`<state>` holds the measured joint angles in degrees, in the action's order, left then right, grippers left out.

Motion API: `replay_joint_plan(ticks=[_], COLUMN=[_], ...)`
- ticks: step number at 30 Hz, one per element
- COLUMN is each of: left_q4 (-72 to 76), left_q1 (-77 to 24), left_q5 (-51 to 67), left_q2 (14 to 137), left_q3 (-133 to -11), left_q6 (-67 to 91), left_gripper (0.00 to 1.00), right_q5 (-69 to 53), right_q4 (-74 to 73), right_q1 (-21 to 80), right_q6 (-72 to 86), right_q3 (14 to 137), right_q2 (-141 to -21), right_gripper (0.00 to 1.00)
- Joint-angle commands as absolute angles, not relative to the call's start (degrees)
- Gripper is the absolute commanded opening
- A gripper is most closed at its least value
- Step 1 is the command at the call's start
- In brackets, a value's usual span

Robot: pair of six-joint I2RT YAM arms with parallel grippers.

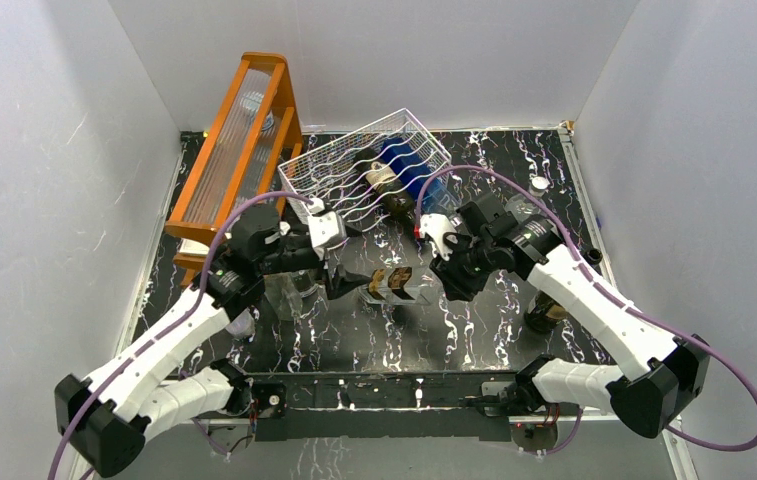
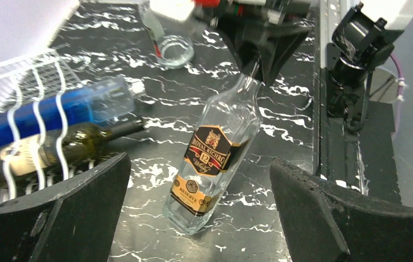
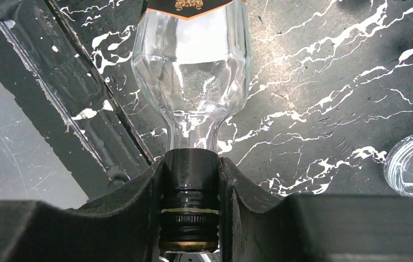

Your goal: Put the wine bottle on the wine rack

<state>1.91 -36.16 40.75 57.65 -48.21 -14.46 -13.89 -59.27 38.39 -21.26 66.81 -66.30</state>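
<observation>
Your bottle (image 2: 215, 158), clear glass with a black and gold label, is tilted over the middle of the surface (image 1: 474, 320). It is in front of the white wire rack (image 1: 339, 180) and apart from it. Your right pincer (image 3: 191, 169) is clamped on its black cap. Your left pincer (image 2: 199, 169) stands wide and faces the base of the bottle, not touching it. In the rack lie a blue bottle (image 2: 57, 112) and a dark bottle (image 2: 78, 144).

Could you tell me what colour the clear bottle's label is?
The label on the bottle is black with gold trim; left wrist view shows it best.
</observation>
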Motion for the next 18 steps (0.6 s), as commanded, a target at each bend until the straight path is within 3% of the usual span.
replay_joint_plan(ticks=[1,18], left_q4=[10.25,19.1], left_q1=[-37.96,-40.34], left_q5=[45.48,56.59], left_q2=[61.97,87.2], left_q3=[-46.28,-48.47], left_q6=[-14.51,-15.4], left_gripper=[0.98,0.98], right_q5=[-17.01,-20.29], right_q4=[-59.05,-58.27], right_q1=[38.74,38.73], right_q6=[-22.29,-24.25], right_q3=[71.11,71.36], right_q2=[-62.79,-61.02], right_gripper=[0.0,0.0])
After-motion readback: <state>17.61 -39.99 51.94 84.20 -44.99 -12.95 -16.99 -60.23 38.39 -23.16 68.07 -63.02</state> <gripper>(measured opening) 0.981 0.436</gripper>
